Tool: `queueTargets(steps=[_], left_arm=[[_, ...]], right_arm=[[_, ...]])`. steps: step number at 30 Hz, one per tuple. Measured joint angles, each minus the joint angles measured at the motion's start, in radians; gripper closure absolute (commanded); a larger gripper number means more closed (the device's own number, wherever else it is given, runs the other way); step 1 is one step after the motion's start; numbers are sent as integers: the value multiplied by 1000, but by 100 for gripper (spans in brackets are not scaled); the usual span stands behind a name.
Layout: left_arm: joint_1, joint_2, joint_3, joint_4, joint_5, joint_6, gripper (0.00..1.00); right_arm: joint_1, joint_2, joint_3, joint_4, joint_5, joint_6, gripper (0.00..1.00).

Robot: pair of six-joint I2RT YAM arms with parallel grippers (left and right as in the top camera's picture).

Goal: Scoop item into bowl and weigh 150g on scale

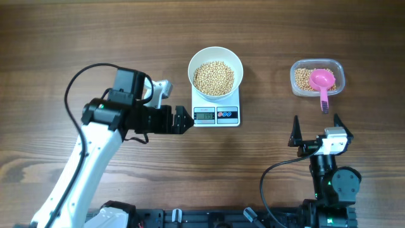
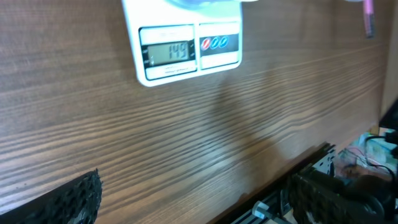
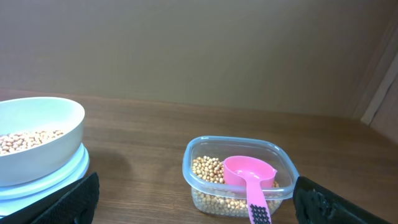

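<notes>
One scale point(image 1: 216, 114) beside left pincer point(image 1: 187, 120)

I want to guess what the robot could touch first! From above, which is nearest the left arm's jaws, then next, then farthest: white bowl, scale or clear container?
1. The scale: right beside the jaws.
2. The white bowl: on the scale, a bit farther back.
3. The clear container: far off, on the opposite side.

Tan-beige beans point(image 1: 215, 77) are filling a plain white bowl point(image 1: 196, 60) on the white scale point(image 1: 216, 122), whose grey display point(image 1: 204, 114) is sitting beside red and blue buttons point(image 1: 228, 114). At far right, a pink scoop point(image 1: 321, 80) is lying in the clear container point(image 1: 339, 68). Dark brown wood grain is streaking the table point(image 1: 95, 38).
</notes>
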Motion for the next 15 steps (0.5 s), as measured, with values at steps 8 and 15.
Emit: queueTargets(steps=[8, 15], left_arm=[[-1, -245, 0, -1, -109, 0, 0], [-1, -480, -32, 47, -252, 0, 0]], right_arm=[[0, 0, 0, 0, 0, 0, 0], [0, 0, 0, 0, 0, 0, 0]])
